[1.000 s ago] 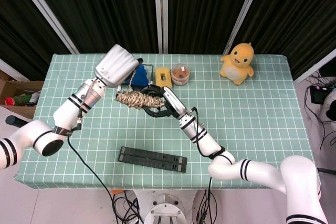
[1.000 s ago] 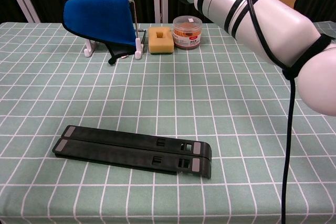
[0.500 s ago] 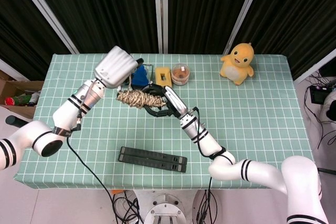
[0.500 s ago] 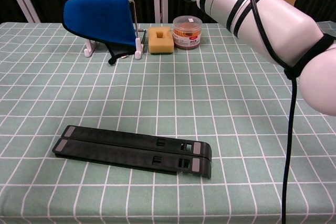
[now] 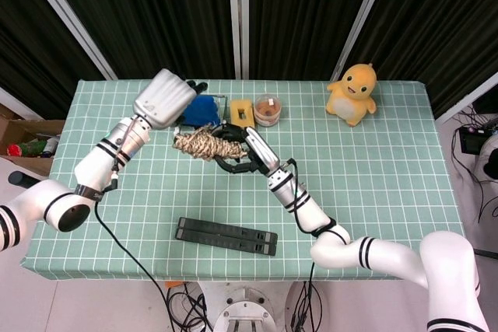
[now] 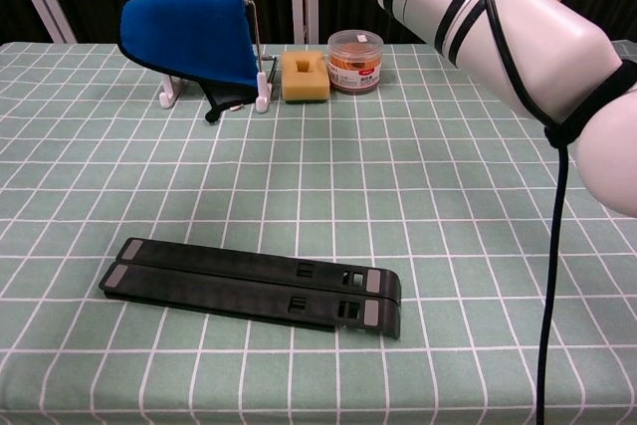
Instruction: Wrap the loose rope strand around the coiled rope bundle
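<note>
**Rope bundle held aloft between two hands, mid-wrap**

On the left of the head view, the left hand (image 5: 163, 97) hangs high above the back-left part of the table (image 5: 389, 169), its pale back turned to the camera. Its fingers are hidden under it, so I cannot tell whether it holds the loose strand or nothing at all. Just right of it and a little lower is the rope bundle (image 5: 199, 144), a tan coil lying with its long axis running left to right, its left end nearest the left hand. The right hand (image 5: 233, 153) has its dark fingers curled about the bundle's right end and grips it there. The chest view shows only the right forearm crossing the upper corner, with neither hand nor rope.

The wrap turns on this: the bundle lies across, so the strand must circle its short way, and the left hand, beside the free left end, is judged the one placed to carry it round.

Against the earlier pictures, the left hand has shifted slightly left and back, uncovering more of the blue cloth (image 5: 204, 111) behind it. The bundle and right hand have edged slightly right.

Further right stand a yellow sponge block (image 5: 242, 112), a small jar (image 5: 267, 110) and a yellow plush toy (image 5: 352, 94); a black bar (image 5: 226, 236) lies near the front edge.
</note>
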Motion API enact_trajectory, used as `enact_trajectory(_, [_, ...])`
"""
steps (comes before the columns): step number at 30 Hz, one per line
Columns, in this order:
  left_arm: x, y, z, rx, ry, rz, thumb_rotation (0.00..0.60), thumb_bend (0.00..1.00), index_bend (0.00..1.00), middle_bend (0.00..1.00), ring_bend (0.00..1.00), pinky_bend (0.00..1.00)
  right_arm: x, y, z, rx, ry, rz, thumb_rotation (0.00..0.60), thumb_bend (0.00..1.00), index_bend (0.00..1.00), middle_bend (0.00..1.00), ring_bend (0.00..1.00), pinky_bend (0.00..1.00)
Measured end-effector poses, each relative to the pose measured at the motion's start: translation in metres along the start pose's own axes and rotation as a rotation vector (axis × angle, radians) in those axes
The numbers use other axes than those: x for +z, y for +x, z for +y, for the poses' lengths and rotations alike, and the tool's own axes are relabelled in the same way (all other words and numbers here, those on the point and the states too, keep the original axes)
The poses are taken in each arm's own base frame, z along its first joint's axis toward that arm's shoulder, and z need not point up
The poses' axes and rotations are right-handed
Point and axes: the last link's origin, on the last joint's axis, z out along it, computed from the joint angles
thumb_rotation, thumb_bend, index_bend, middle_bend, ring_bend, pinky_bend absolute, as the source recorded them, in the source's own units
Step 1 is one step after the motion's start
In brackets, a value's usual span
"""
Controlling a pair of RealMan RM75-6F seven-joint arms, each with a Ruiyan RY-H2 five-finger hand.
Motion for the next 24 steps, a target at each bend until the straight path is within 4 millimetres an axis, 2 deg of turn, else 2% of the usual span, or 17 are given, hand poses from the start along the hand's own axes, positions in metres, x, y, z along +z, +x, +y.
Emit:
enact_trajectory(6, [0.0,-0.006,-0.008,0.025,0.04,-0.02,0.6,0.15,0.25,0.36,0.33,0.44,-0.001,0.003,-0.005,0.014,0.016,0.009,0.6,0.63,0.92,0.73,0.64,0.86])
enact_trajectory(10, [-0.002,-0.017,-0.018,0.023,0.083,-0.035,0.6,0.14,0.25,0.32,0.29,0.4,-0.003,0.007,-0.01,0.037,0.031,0.022,0.6,0.63,0.92,0.73,0.64,0.86])
enact_trajectory(16, [-0.011,-0.044,-0.043,0.004,0.185,-0.055,0.6,0.14,0.25,0.31,0.28,0.38,-0.009,0.017,-0.02,0.103,0.056,0.057,0.6,0.63,0.92,0.73,0.64,0.86])
enact_trajectory(24, [-0.034,-0.086,-0.079,-0.106,0.34,-0.077,0.6,0.14,0.25,0.3,0.28,0.38,-0.015,0.031,-0.029,0.229,0.071,0.094,0.6,0.63,0.92,0.73,0.64,0.86])
